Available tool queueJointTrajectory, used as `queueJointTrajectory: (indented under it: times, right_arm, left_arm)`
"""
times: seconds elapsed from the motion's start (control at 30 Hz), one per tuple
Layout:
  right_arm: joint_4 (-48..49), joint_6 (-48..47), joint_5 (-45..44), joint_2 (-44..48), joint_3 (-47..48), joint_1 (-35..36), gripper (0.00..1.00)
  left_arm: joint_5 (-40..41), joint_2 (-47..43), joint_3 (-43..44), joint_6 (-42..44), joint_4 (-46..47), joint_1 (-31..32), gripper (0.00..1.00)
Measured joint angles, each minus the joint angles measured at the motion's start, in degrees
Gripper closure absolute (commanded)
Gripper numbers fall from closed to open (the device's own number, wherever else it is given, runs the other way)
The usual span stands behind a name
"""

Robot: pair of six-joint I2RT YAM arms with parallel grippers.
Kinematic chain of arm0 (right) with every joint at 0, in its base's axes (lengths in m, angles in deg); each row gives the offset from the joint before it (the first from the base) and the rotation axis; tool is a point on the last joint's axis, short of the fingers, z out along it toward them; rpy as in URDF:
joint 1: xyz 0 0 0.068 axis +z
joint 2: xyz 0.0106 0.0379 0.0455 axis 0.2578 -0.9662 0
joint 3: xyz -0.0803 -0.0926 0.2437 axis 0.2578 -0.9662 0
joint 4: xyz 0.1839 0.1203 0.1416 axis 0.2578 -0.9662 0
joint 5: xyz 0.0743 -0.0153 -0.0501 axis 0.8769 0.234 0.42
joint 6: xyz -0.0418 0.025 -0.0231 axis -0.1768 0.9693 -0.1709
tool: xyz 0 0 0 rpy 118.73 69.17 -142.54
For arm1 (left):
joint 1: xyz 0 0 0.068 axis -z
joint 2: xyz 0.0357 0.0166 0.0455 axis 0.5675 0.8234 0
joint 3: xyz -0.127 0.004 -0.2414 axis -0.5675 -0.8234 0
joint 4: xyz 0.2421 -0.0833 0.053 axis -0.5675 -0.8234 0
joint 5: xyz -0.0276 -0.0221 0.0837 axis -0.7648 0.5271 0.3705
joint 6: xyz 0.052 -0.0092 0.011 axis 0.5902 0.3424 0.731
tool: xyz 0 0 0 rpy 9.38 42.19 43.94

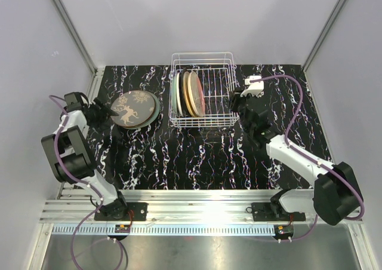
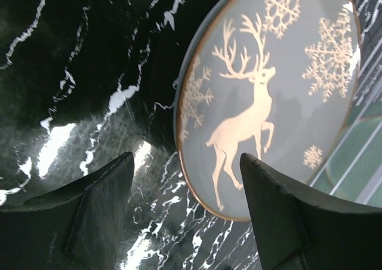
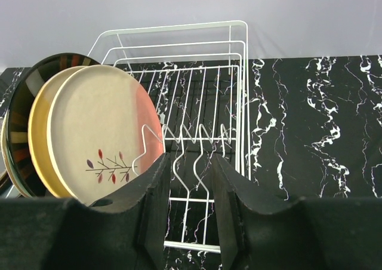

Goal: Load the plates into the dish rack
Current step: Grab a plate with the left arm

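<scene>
Hovering at a plate stack on the left, with the rack part filled at the table's (image 1: 179, 156) far edge.
The left gripper (image 1: 110, 110), jaws open and empty, sits at the left rim of the reindeer plate (image 1: 132, 109), which lies on a pale green plate (image 1: 156, 112) near the far left corner. The dish rack (image 1: 218, 97) holds plates on edge in its left half, the pink leaf plate (image 3: 101, 132) rightmost. The right gripper (image 1: 236, 103) is at its right wall, fingers narrowly apart; I cannot tell whether they pinch a wire.
</scene>
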Motion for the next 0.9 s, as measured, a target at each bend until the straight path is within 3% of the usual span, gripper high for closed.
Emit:
queueJointTrajectory:
  times: [0.43,0.63,0.83,0.9]
  right_arm:
    - [2.51,1.18,1.53,1.27,-2.19,-0.90,0.60]
    - [2.93,1.55,1.57,1.60,-2.58,-1.11,0.60]
    - [2.95,1.75,1.57,2.08,-2.69,-1.22,0.60]
    - [3.10,1.79,1.57,2.10,-2.78,-1.25,0.60]
  left_arm:
    - [3.21,4.17,0.94,1.07,-0.26,0.24,0.33]
    - [4.72,4.79,2.38,2.01,-1.16,1.01,0.48]
    - [6.34,5.05,3.58,2.73,-1.81,1.86,0.52]
    - [6.82,5.05,3.74,2.86,-1.97,2.03,0.59]
